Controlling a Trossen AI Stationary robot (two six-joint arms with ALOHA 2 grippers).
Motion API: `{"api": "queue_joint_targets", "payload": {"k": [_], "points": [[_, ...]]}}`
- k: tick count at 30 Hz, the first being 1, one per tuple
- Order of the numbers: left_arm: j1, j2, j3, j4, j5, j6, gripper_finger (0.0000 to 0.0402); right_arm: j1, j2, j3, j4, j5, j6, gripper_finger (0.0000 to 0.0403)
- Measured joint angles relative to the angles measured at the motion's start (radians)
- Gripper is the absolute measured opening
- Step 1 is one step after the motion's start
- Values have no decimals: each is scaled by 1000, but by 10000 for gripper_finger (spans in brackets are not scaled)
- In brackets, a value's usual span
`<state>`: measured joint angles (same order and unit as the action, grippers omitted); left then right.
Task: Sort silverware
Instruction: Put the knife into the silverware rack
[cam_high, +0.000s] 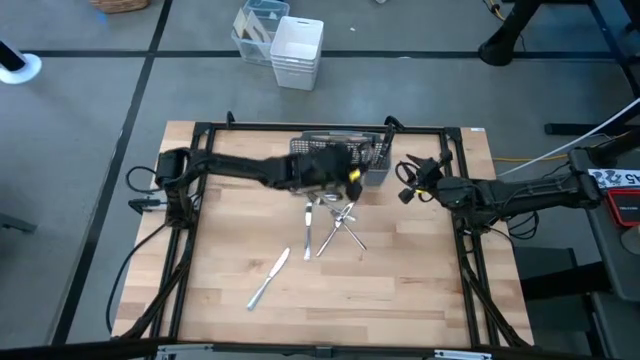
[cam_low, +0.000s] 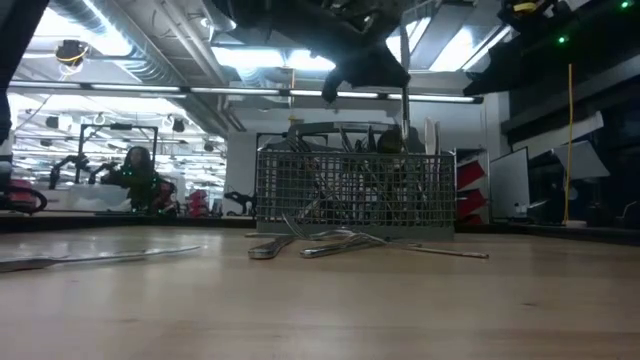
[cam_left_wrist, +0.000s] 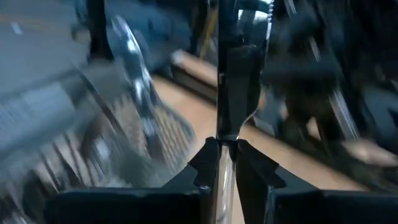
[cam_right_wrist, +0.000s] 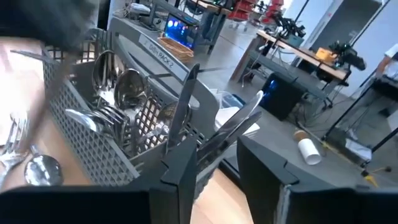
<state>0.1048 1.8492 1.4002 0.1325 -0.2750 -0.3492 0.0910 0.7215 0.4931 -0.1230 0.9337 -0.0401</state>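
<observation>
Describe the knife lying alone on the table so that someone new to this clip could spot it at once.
Start at the grey mesh caddy at the far edge of the wooden table, then look toward the near edge, on the left arm's side. There lies the knife, slanted, flat on bare wood. Unlike the tangled pile of silverware just in front of the caddy, it touches nothing else.

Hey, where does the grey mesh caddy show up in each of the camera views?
High view: the grey mesh caddy sits at the table's far edge, centre, partly under the left gripper.
Low view: centre, behind the loose silverware pile.
Left wrist view: blurred mesh left of the shut fingers, likely the caddy.
Right wrist view: left half, holding spoons and forks.
Shared landmark: the caddy's mesh wall.
</observation>
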Motion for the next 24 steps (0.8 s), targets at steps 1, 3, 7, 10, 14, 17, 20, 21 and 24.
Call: {"api": "queue_joint_targets", "payload": {"k": [1, 3, 7, 10, 14, 17, 20, 21, 24], "points": [[18, 0, 0, 39, 0, 21, 31, 0, 0, 0, 1, 0, -15, 117], [49, 8, 0, 129, 1, 52, 34, -4, 3, 0, 1, 0, -29, 117], [88, 37, 0, 290, 26, 96, 31, -47, 10, 0, 1, -9, -39, 117], [100, 74, 0, 396, 27, 128, 29, -89, 15, 0, 4, -26, -38, 117], [108, 136, 0, 514, 29, 186, 36, -143, 21, 0, 2, -104, -38, 117], [110, 179, 0, 519, 28, 225, 37, -172, 23, 0, 0, -159, -37, 117], [113, 217, 0, 517, 27, 273, 37, -189, 23, 0, 1, -211, -36, 117], [112, 232, 0, 520, 25, 283, 37, -192, 23, 0, 0, -222, -36, 117], [112, 266, 0, 516, 25, 302, 45, -190, 23, 0, 0, -237, -36, 117]]}}
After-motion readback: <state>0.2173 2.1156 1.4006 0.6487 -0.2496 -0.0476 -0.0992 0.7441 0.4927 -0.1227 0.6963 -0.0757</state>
